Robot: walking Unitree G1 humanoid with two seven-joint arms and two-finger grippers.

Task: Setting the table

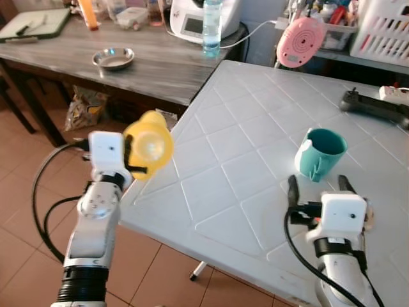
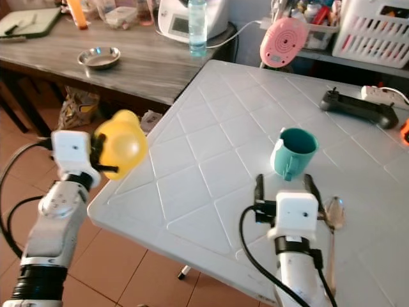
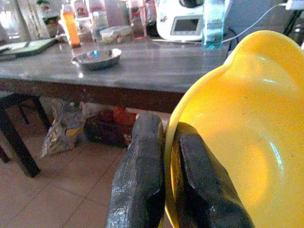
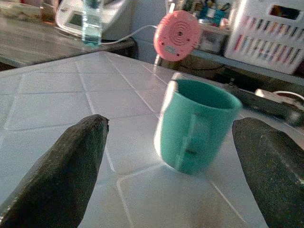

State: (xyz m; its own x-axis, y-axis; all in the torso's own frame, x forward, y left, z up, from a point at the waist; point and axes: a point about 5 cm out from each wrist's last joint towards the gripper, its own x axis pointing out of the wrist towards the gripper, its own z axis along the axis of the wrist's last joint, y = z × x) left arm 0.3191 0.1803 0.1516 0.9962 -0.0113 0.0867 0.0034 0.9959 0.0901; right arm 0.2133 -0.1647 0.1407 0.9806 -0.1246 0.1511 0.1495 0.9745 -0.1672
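A yellow bowl (image 1: 151, 142) hangs tilted in the air just off the white table's (image 1: 236, 160) left edge, with my left gripper (image 3: 164, 156) shut on its rim. In the left wrist view the two black fingers (image 3: 140, 180) pinch the bowl's wall. A teal mug (image 1: 319, 153) stands upright on the table near its front right. My right gripper (image 1: 317, 185) is open just in front of the mug, one finger on each side, apart from it. A metal spoon (image 2: 332, 220) lies on the table beside my right wrist.
A dark wooden table (image 1: 128, 61) stands behind at the left, with a steel dish (image 1: 113, 59), a water bottle (image 1: 212, 25) and an appliance (image 1: 192, 19). A pink round gadget (image 1: 299, 41), a black controller (image 1: 374, 105) and a white basket (image 1: 383, 29) sit at the back right.
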